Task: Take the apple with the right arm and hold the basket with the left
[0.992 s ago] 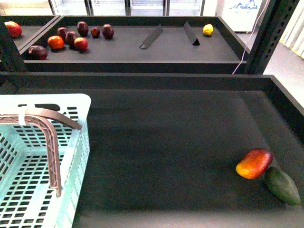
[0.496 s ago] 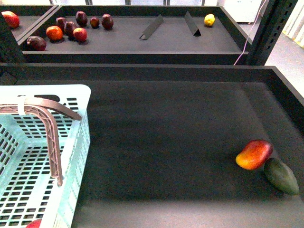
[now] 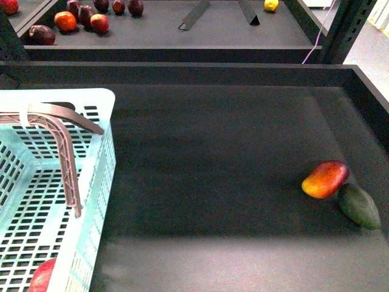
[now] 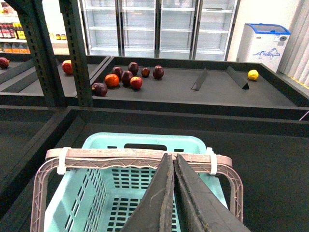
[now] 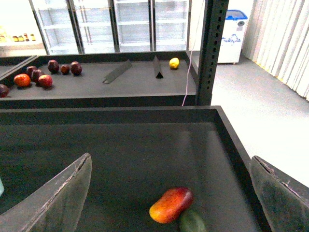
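Note:
The pale mint-green basket (image 3: 91,182) stands at the left of the dark tray, its brown handles (image 3: 61,137) tied with a white zip tie. A round red fruit (image 3: 41,277), apparently the apple, lies inside the basket at the bottom edge of the front view, mostly cut off. In the left wrist view my left gripper (image 4: 172,157) is shut, its tips at the handle (image 4: 120,157) above the basket (image 4: 145,141). My right gripper (image 5: 170,158) is open and empty above the tray's right side, over a red-orange mango (image 5: 171,205). Neither gripper shows in the front view.
The mango (image 3: 325,178) and a dark green fruit (image 3: 358,205) lie touching near the tray's right wall (image 3: 374,103). A farther shelf holds several dark red fruits (image 3: 67,20), a lemon (image 3: 271,5) and two black dividers (image 3: 194,15). A dark post (image 3: 340,30) stands at the right.
The front view has tipped downward, so everything has slid up in the picture. The red fruit in the basket has come into view at the bottom left. The mango and basket keep their places.

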